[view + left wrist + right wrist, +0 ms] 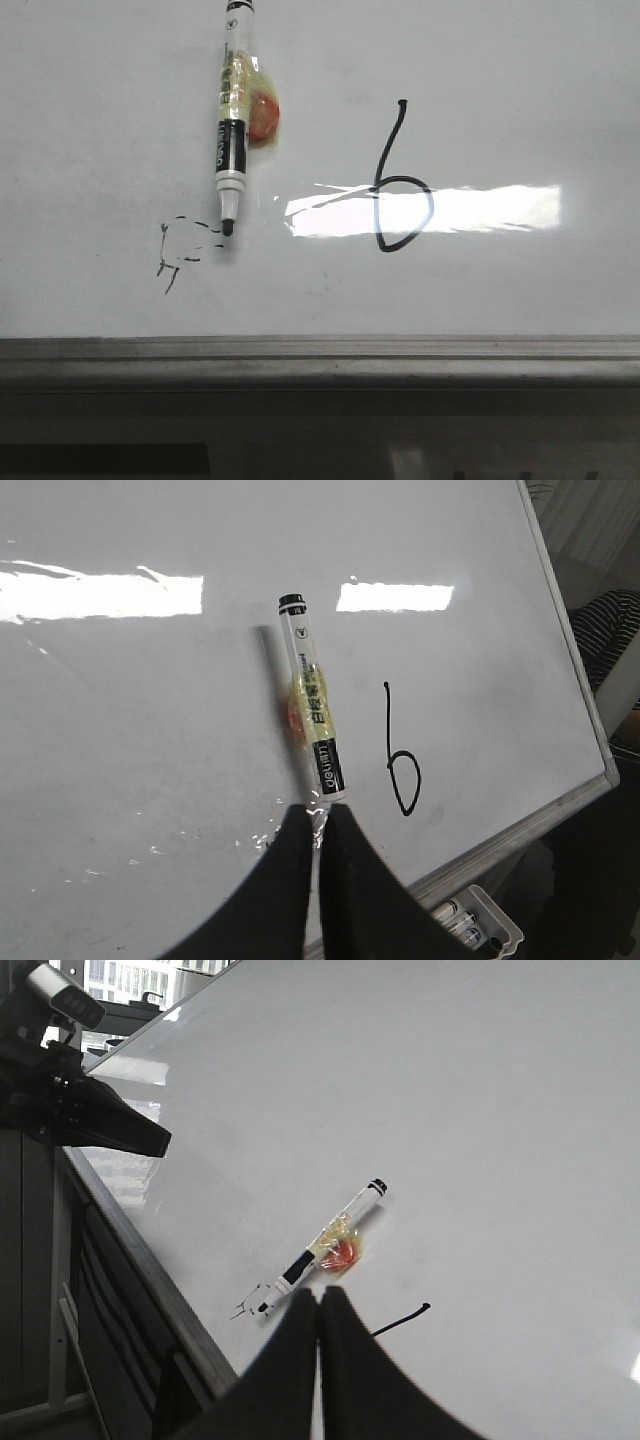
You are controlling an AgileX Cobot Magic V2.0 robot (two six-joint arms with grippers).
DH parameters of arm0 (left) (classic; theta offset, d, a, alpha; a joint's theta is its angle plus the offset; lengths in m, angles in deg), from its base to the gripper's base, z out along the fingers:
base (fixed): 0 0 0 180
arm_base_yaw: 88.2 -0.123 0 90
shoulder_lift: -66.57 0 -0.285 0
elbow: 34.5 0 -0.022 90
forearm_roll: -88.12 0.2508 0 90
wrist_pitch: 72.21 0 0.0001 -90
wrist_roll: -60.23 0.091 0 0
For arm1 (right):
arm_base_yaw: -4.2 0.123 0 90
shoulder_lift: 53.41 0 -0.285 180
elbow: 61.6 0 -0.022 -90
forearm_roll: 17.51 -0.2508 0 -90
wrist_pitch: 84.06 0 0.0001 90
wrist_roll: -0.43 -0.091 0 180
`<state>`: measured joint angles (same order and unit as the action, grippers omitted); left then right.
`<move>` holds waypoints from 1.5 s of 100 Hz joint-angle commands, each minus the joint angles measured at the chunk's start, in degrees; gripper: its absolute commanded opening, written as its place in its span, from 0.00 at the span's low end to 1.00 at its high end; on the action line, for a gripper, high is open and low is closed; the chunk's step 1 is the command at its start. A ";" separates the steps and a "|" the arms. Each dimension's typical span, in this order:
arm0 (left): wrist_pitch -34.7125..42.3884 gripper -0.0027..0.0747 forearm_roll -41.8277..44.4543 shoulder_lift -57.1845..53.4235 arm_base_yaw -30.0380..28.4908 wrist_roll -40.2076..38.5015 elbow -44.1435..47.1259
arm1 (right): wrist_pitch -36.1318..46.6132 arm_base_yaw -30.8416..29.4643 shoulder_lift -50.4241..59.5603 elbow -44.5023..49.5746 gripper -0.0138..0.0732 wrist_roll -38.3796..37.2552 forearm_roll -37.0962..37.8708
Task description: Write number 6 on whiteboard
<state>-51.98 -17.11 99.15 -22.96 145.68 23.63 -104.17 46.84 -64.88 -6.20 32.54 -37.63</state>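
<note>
Lying flat: one marker [232, 120] rests on the whiteboard [500, 90], uncapped tip toward the grey tray edge [320, 352], yellowish tape and an orange blob [264, 117] stuck at its middle.
Container: a small white tray [478, 920] shows below the board's corner in the left wrist view, holding what look like at least three small cylinders; blurred.
Counts: one marker, one number 6 [398, 185], one faint scribble of dashes [180, 250], two grippers.
Number 6: drawn in thin black line, well apart from the marker; in the left wrist view it sits just beyond and to the side of the left gripper [318, 825].
Scribble: beside the marker tip.
Left gripper: fingers pressed together, nothing between them, tips just short of the marker's lower end.
Right gripper [320, 1305]: fingers together, holding nothing; marker just beyond the tips, a stroke of the 6 beside them.
Edges: metal frame runs along the board's side and corner.
Open room: wide bare board beyond the marker.
</note>
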 commanded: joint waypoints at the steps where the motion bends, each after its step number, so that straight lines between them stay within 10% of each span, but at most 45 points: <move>1: -1.75 0.01 1.57 0.19 0.41 0.16 -1.47 | 4.16 -0.31 -0.60 -1.36 0.11 0.41 -0.71; 44: -0.43 0.01 2.75 -0.23 -0.41 0.16 -0.74 | 4.16 -0.31 -0.60 -1.36 0.11 0.41 -0.71; 60: -8.71 0.01 26.63 -0.70 -6.87 -1.57 3.69 | 4.42 -0.31 -0.60 -1.36 0.11 0.41 -0.71; 98: -23.64 0.01 91.47 -14.15 -35.28 -72.99 13.07 | 4.42 -0.31 -0.60 -1.36 0.11 0.41 -0.71; 123: -26.88 0.01 101.62 -21.08 -49.90 -84.67 16.52 | 4.42 -0.31 -0.60 -1.36 0.11 0.41 -0.71; 150: -29.03 0.01 101.62 -21.52 -52.18 -87.48 20.41 | 4.42 -0.31 -0.60 -1.36 0.11 0.41 -0.71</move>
<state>-83.96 84.41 77.18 -74.96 59.16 42.73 -104.17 46.84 -64.88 -6.20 32.54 -37.63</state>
